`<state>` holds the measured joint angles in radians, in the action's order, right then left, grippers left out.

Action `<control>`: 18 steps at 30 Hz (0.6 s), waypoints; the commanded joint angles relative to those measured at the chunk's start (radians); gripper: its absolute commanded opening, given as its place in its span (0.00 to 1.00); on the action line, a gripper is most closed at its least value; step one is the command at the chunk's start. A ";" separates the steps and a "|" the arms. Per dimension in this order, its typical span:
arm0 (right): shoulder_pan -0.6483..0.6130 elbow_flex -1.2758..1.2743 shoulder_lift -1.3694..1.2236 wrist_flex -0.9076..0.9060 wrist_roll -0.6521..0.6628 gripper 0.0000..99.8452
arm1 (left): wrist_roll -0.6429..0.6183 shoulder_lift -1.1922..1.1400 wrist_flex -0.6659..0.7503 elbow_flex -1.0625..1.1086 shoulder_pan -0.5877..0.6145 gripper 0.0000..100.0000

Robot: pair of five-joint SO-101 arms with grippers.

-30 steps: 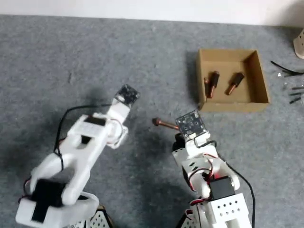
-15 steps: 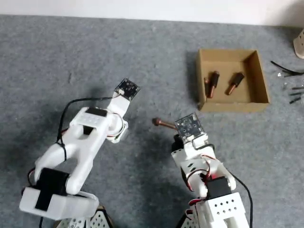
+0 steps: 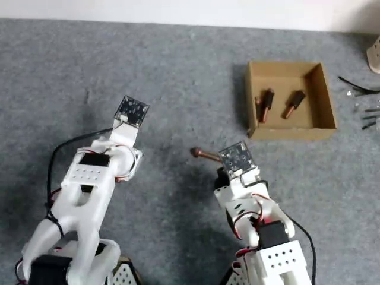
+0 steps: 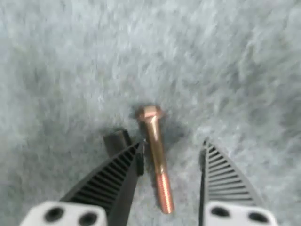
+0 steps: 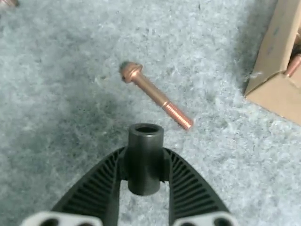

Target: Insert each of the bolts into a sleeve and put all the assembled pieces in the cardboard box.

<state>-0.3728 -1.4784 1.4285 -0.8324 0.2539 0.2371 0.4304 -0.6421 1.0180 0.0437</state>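
Note:
A copper bolt (image 4: 155, 155) lies on the grey carpet between the fingers of my left gripper (image 4: 172, 145), which is open and low over it. My right gripper (image 5: 146, 155) is shut on a black sleeve (image 5: 146, 141), bore facing forward. Just beyond the sleeve a second copper bolt (image 5: 155, 94) lies loose on the carpet, and it appears beside the right arm's wrist (image 3: 237, 155) as bolt (image 3: 205, 155). The cardboard box (image 3: 291, 132) stands at the back right with three pieces (image 3: 265, 105) (image 3: 293, 104) inside. Its corner (image 5: 277, 70) is close to the right gripper.
A small dark piece (image 4: 117, 139) sits by one left finger; what it is I cannot tell. Another bolt head (image 5: 7, 2) pokes in at the picture's edge. Loose wires and small parts (image 3: 362, 104) lie right of the box. The left arm (image 3: 89, 178) stands over open carpet.
The left arm has swung leftward, away from the right arm, and now sits over a bolt. The right arm has barely moved and keeps the sleeve.

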 commanded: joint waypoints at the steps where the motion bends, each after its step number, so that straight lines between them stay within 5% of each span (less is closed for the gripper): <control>1: 0.010 0.005 0.013 0.036 0.014 0.00 | -0.044 -0.085 0.025 -0.087 0.045 0.19; 15: 0.010 0.005 0.013 0.036 0.014 0.00 | -0.061 -0.409 -0.129 -0.337 0.051 0.19; 18: 0.013 0.005 0.013 0.036 0.014 0.00 | -0.061 -0.410 -0.135 -0.337 0.050 0.11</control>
<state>-0.3728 -1.4784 1.4285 -0.8324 0.2539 0.1788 0.0222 -0.7618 0.7127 0.1066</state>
